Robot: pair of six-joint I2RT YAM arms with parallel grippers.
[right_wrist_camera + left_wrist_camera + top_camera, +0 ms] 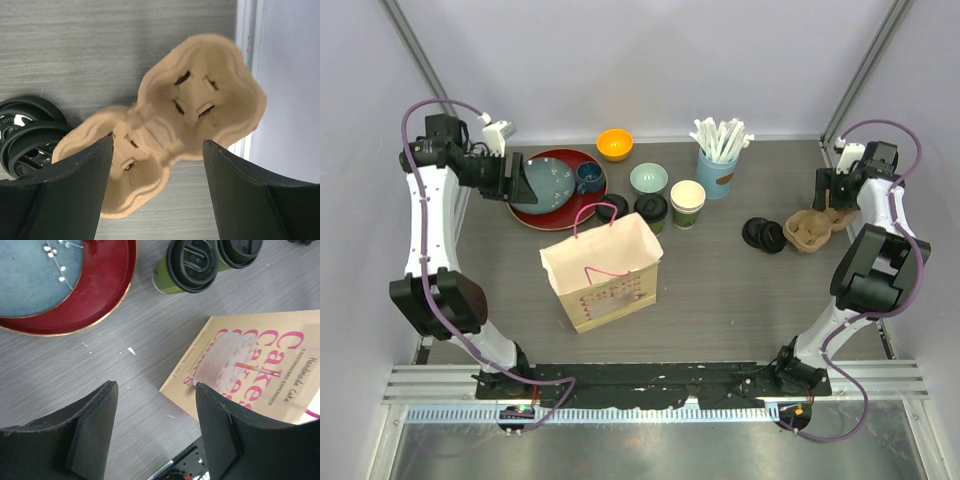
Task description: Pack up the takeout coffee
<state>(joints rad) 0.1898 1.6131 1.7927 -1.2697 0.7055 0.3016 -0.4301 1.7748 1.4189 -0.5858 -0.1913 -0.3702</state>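
My left arm reaches to the far left, its left gripper (156, 390) tilted over the table (125, 370) beside the red plate (107, 295), jaws well apart and holding nothing. My right arm is folded toward the far right corner, and the right gripper (157, 142) hangs over the pulp cup carrier (200, 100), jaws wide on either side of it and not closed on it. The two lidded coffee cups (651, 208) stand side by side on the table, just behind the open paper bag (603, 270).

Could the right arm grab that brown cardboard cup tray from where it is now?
Probably yes: the right gripper hangs over the empty cup tray, jaws open; the black lids lie beside it, not on it.
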